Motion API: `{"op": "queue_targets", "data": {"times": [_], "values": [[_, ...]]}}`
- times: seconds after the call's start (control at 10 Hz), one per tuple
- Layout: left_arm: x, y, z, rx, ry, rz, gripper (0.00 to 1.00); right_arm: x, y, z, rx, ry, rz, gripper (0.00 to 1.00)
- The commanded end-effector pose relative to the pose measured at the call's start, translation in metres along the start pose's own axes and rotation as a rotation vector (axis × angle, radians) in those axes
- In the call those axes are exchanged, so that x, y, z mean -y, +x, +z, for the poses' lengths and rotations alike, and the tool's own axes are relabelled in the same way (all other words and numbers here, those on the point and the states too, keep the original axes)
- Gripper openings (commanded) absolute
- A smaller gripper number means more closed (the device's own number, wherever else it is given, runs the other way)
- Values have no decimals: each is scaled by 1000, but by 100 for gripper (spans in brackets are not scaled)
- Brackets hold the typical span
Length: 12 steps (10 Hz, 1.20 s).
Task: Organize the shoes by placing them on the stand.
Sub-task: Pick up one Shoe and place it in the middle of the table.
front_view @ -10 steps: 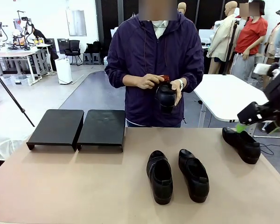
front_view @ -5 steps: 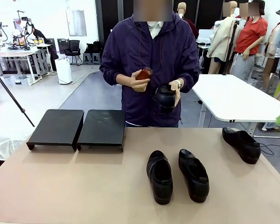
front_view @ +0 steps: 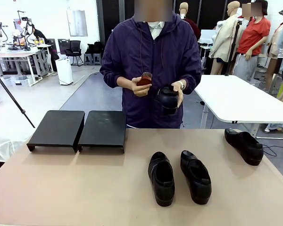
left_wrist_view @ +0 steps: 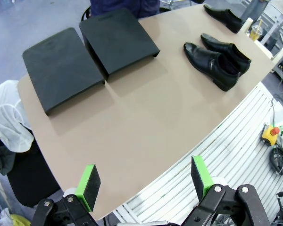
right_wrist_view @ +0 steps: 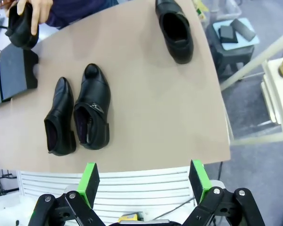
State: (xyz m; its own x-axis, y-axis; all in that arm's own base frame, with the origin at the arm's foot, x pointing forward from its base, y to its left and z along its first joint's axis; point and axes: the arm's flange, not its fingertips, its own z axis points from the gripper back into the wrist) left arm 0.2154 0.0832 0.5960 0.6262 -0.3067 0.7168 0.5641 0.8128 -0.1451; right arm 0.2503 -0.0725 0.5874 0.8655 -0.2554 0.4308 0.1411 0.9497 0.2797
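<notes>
Our left gripper [left_wrist_view: 144,165] and right gripper [right_wrist_view: 142,165] hang spread wide and empty while a person's hand [front_view: 180,90] clasps one shoe [front_view: 167,100].

grey floor [front_view: 87,92], a white table [front_view: 231,96] behind — cluttered benches [front_view: 19,54] far left.

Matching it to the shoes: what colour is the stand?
The stand is matte black, best seen in the front view.

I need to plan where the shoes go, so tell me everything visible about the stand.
The stand is two low, matte black panels set close side by side, each with a flat, slightly sloped top and short legs at its edges. It sits on the far left part of the tan table, just in front of the person. Its tops are bare.
</notes>
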Motion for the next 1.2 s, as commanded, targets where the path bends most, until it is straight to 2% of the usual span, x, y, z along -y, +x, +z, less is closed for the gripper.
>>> {"op": "queue_targets", "data": {"times": [0.0, 0.4, 0.7, 1.0, 1.1], "values": [[2, 0, 1, 8, -10, 5, 100, -12, -12, -19, 3, 16, 59, 100], [2, 0, 1, 8, -10, 5, 100, -29, 0, -40, -63, 25, 117, 100], [2, 0, 1, 8, -10, 5, 100, 10, -4, -10, -20, 8, 47, 100], [2, 0, 1, 8, -10, 5, 100, 53, -20, 25, -14, 42, 45, 100], [2, 0, 1, 8, -10, 5, 100, 64, -30, 45, -48, 43, 88, 100]]}}
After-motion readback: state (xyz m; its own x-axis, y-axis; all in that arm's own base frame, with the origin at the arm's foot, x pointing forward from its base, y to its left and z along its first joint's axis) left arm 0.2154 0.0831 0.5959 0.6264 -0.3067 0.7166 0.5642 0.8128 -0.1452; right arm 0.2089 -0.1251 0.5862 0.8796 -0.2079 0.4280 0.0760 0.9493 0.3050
